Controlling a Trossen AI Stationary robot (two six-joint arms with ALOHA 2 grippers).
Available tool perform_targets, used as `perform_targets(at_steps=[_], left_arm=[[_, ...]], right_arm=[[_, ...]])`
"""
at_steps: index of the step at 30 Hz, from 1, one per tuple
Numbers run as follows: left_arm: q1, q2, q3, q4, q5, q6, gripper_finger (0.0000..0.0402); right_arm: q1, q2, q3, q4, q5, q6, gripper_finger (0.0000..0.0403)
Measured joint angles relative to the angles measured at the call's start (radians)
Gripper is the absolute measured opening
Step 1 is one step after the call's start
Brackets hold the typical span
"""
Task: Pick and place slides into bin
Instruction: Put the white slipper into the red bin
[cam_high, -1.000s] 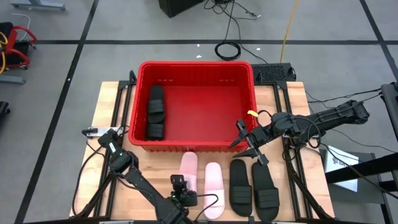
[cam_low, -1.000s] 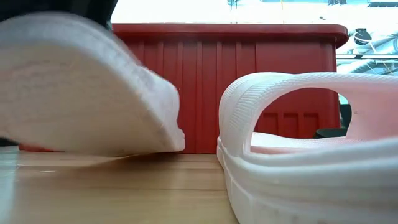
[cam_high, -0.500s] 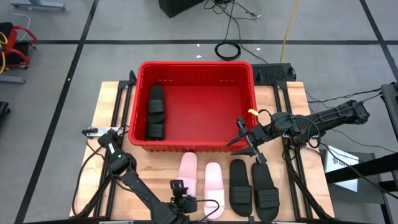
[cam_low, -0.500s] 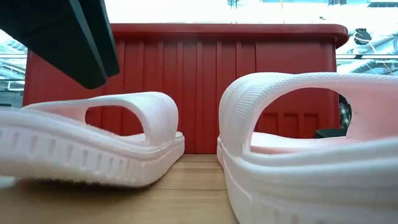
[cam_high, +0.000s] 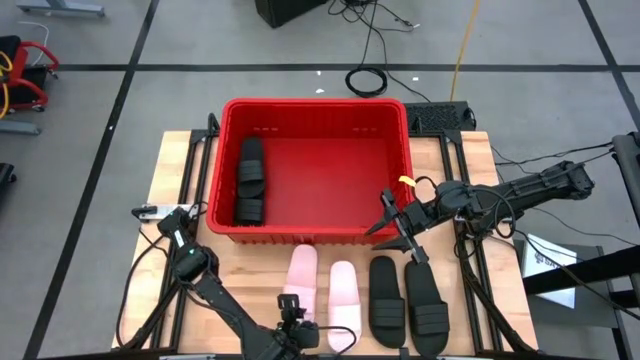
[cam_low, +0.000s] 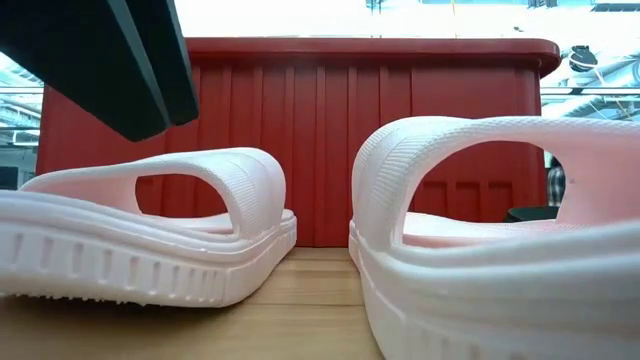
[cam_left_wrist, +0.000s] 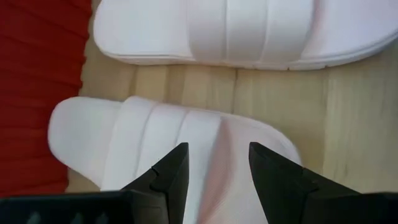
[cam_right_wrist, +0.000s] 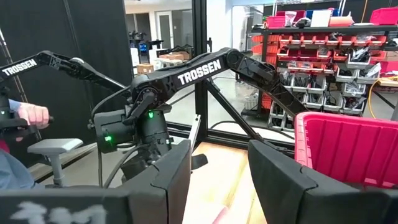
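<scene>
Four slides lie on the bench in front of the bin: a pale pink pair and a black pair. Two more black slides are already inside the bin, along its left wall

My left gripper hangs at the near end of the left pink slide. In the left wrist view its jaws are spread, both above the slide, and they grip nothing. The right pink slide lies just beside it, not touching, as far as I see. My right gripper waits at the bin's front right corner, above the black pair, also with jaws spread and empty

I judge these slides are light foam, a bit soft and springy, with a ribbed sole edge that helps against slipping. A flat grip across the whole sole is too wide for the jaws, I think. Better is to pinch the side edge of the sole, or the wide strap, which stands up as an arch in the low view. The strap may bend and let the slide swing, so I would lift slowly
</scene>
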Motion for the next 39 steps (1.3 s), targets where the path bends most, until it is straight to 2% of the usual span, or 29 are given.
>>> perform_targets(at_steps=[5, 18, 25, 39], left_arm=[[-0.001, 0.000, -0.001, -0.059, -0.020, -0.010, 0.0163], [0.020, 0.000, -0.083, -0.045, -0.016, 0.020, 0.0163], [0.022, 0.000, -0.085, -0.080, -0.091, 0.018, 0.0163], [0.062, 0.000, -0.082, -0.131, -0.093, 0.017, 0.0163]], right_arm=[[0.000, 0.000, 0.000, 0.000, 0.000, 0.000, 0.0153], [0.000, 0.000, 0.000, 0.000, -0.001, 0.000, 0.0153], [0.000, 0.000, 0.000, 0.000, -0.001, 0.000, 0.0153], [0.000, 0.000, 0.000, 0.000, -0.001, 0.000, 0.0153]])
